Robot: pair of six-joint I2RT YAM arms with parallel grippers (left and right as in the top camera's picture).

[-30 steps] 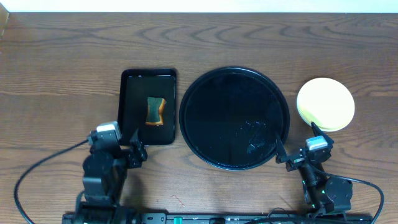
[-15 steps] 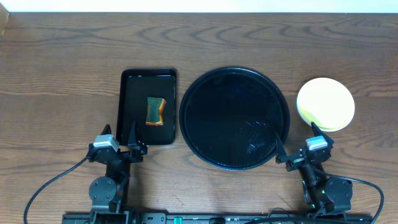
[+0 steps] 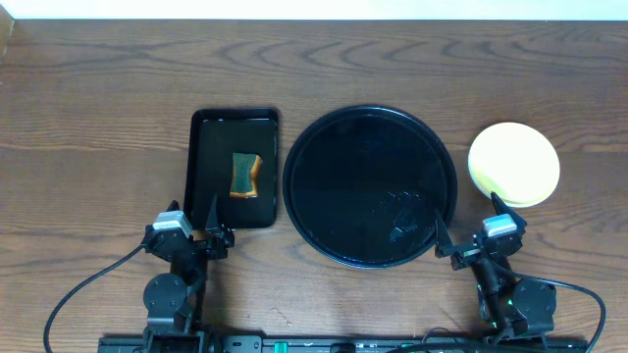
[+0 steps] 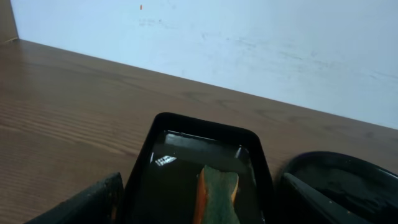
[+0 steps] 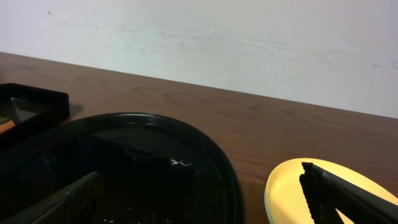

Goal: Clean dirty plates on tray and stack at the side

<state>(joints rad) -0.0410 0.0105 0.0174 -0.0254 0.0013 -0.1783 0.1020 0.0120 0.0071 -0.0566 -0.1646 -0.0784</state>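
Observation:
The round black tray (image 3: 370, 186) lies mid-table with no plates on it; it also shows in the right wrist view (image 5: 124, 168). A stack of plates with the pale yellow plate (image 3: 513, 164) on top sits to the tray's right; its edge shows in the right wrist view (image 5: 292, 193). The mint-blue plates are hidden under it. My left gripper (image 3: 211, 226) is open and empty at the near end of the rectangular tray. My right gripper (image 3: 469, 227) is open and empty between the round tray and the plate stack.
A small rectangular black tray (image 3: 234, 168) left of the round tray holds a green-and-orange sponge (image 3: 244, 176), also in the left wrist view (image 4: 214, 196). A white wall runs along the table's far edge.
The left arm has tilted its gripper, the fingers staying almost in place. The right arm has not moved.

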